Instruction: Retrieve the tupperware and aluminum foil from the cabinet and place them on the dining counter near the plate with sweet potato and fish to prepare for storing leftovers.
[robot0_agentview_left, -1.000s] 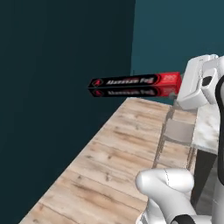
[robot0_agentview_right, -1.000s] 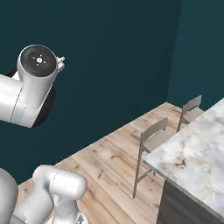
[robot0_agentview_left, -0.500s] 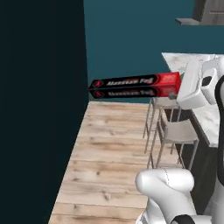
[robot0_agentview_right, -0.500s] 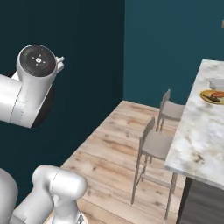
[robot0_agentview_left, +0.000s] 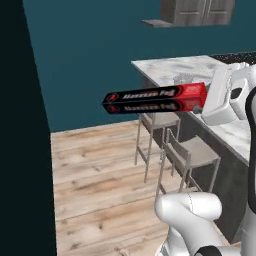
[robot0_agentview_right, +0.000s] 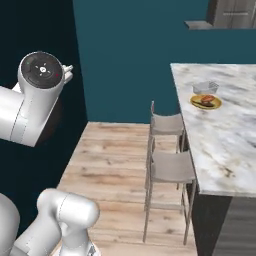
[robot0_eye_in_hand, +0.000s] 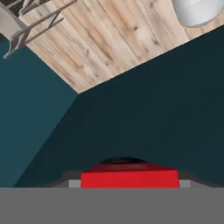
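Note:
My gripper (robot0_agentview_left: 200, 102) is shut on the red end of the aluminum foil (robot0_agentview_left: 150, 100), a long black box held level in the air above the wooden floor. The hand view shows that red end (robot0_eye_in_hand: 130, 178) at the bottom, between the fingers. On the dining counter (robot0_agentview_right: 220, 145) lies the yellow plate (robot0_agentview_right: 206, 102) with the orange sweet potato (robot0_agentview_right: 203, 99) and the dark fish (robot0_agentview_right: 208, 104). The translucent tupperware (robot0_agentview_right: 205, 87) stands just behind the plate. The foil hangs well short of the counter (robot0_agentview_left: 170, 65), off its stool side.
Two grey stools (robot0_agentview_right: 167, 125) (robot0_agentview_right: 172, 167) stand against the counter's side, also seen below the foil (robot0_agentview_left: 192, 152). A grey wall cabinet (robot0_agentview_left: 197, 10) with a flat board hangs on the teal wall. A dark wall (robot0_agentview_left: 20, 130) bounds the left.
Both base views have swung round with the base, bringing the counter, the plate and the tub further into view. The foil stays in the gripper in the same pose.

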